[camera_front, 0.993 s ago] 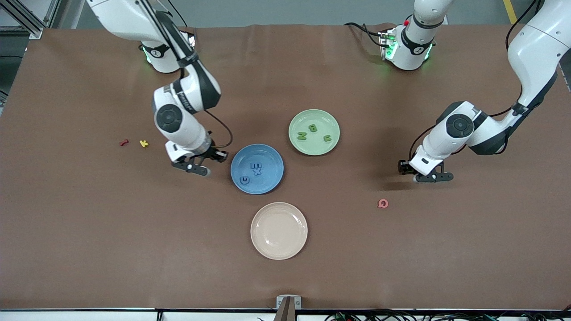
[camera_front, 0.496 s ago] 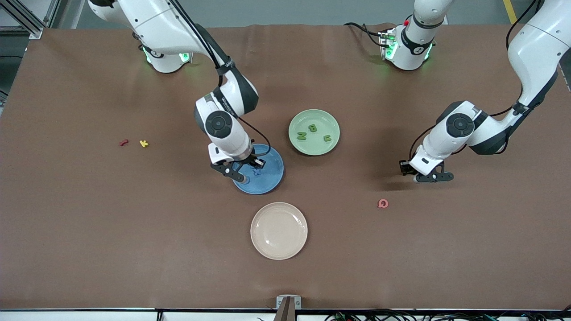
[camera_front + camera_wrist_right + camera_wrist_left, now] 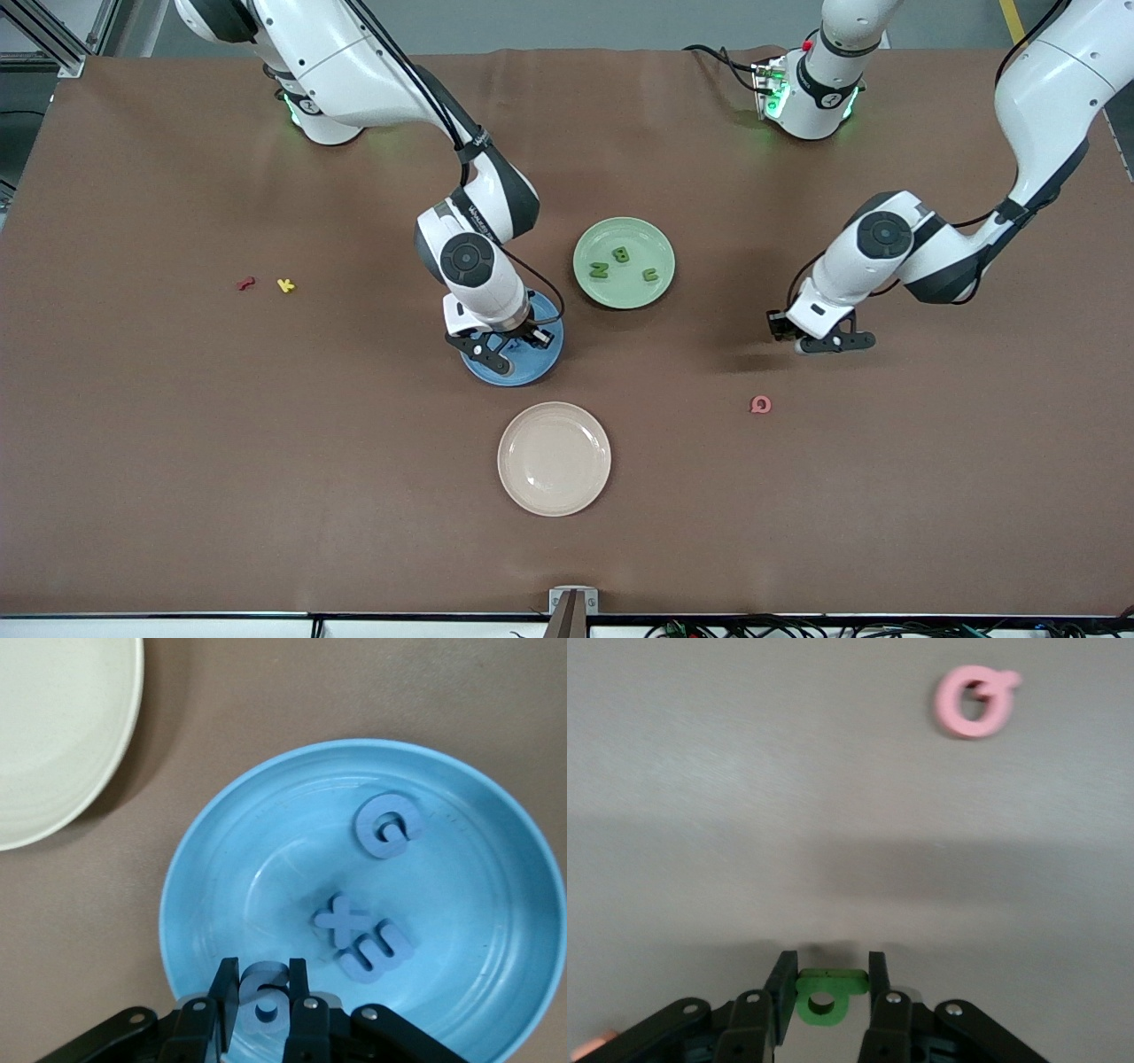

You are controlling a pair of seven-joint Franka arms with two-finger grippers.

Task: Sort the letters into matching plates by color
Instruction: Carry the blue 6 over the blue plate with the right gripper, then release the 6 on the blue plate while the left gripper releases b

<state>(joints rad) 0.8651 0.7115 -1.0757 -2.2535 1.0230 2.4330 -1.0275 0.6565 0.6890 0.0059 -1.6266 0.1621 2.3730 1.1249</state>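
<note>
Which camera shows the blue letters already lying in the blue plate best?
The right wrist view: blue letters lie unobstructed in the blue plate. The front view's right arm covers them; the left wrist view misses them.

My right claw point(image 3: 263, 992) pinches a blue 6 point(image 3: 264, 1003) over my blue plate point(image 3: 496, 859) holding G, X, M; my left claw point(image 3: 826, 979) pinches a green letter point(image 3: 822, 999); the pale green plate point(image 3: 624, 232) holds three
</note>
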